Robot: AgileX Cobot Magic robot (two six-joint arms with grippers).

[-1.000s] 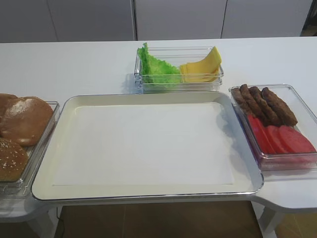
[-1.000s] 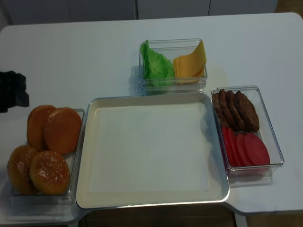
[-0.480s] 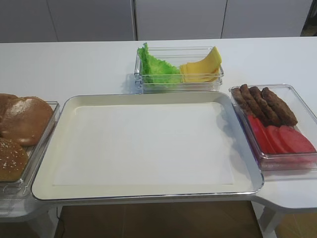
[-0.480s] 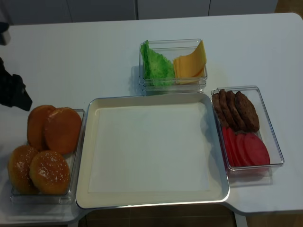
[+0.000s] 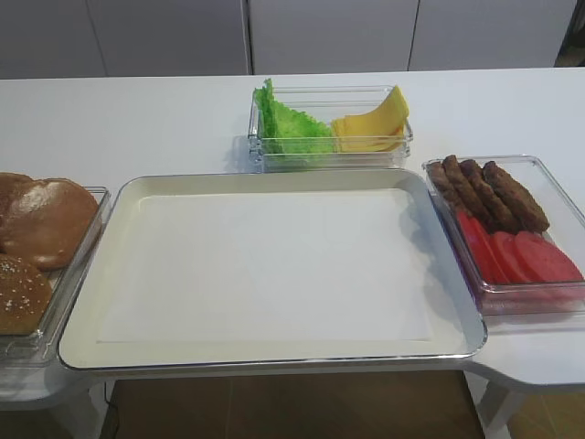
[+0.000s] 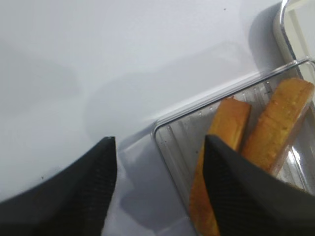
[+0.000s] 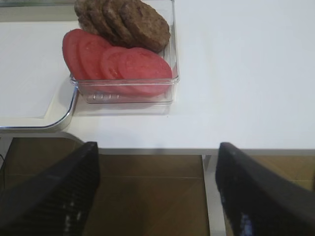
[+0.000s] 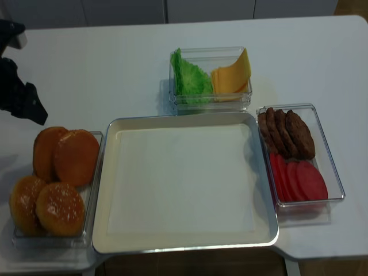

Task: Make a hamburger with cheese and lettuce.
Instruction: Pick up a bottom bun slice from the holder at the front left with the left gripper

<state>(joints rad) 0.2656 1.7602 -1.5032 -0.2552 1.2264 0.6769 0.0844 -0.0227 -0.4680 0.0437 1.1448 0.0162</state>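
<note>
Item: bun halves (image 6: 256, 142). Two flat halves stand on edge, leaning side by side in the far end of the clear bun box (image 8: 92, 190) at my left; golden-brown rims face my left wrist camera. In the overhead view they show as two smooth brown rounds (image 8: 66, 155), with two seeded domed buns (image 8: 49, 207) in the near end of the same box.

Item: cheese (image 8: 233, 75). Yellow-orange slices, tilted up against the right end of the clear box (image 5: 329, 155) behind the tray.

Item: lettuce (image 8: 190, 80). Frilly green leaves in the left end of that same box, touching the cheese.

Item: tray (image 8: 184, 244). Cream, metal-rimmed, centre of the white table (image 8: 115, 63), bun box touching its left edge.

Item: patties (image 8: 287, 135) and tomato slices (image 8: 299, 181). Share the clear box (image 8: 336, 184) just right of the tray, patties at the far end, tomato nearer.

Item: my left pincer (image 6: 160, 191). Fingers spread wide, pinching nothing, hovering over the far left corner of the bun box; its dark arm (image 8: 20, 95) shows beyond the buns.

Item: my right pincer (image 7: 157, 191). Fingers spread wide, pinching nothing, out past the table's near edge, short of the tomato box.
</note>
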